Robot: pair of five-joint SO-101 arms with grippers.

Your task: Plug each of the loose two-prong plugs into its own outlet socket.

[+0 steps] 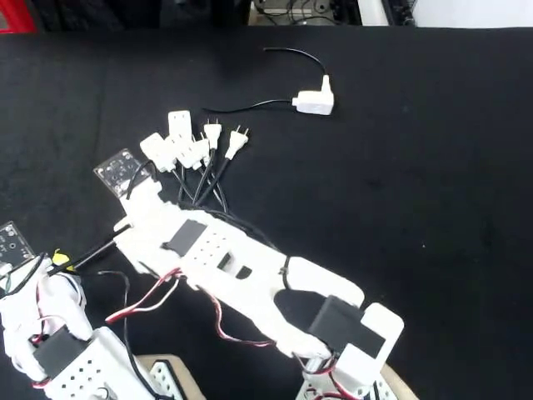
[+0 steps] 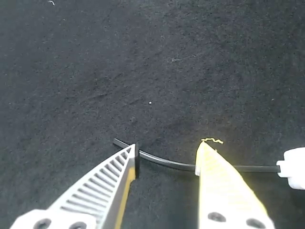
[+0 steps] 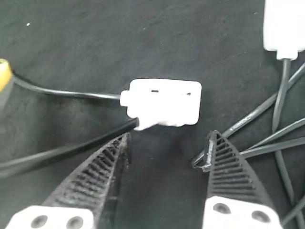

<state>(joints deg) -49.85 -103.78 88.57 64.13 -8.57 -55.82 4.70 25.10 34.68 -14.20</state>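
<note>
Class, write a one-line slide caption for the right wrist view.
Right gripper, jaws open, poised just short of a white socket with its black cord on the dark table.

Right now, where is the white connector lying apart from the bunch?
High view: the white connector lies far back, right of the loose plugs.

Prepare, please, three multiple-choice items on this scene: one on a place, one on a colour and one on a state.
1. Where is the lone white connector?
A. apart from the plug cluster, farther from the arms
B. under an arm
C. in an end effector
2. What colour is the table cover?
A. white
B. black
C. green
3. The right end effector is:
A. shut on a cable
B. open
C. shut on nothing
Answers: 1 A, it lies alone beyond the cluster; 2 B, the cloth is black; 3 B, its fingers stand apart before the white socket.
</note>
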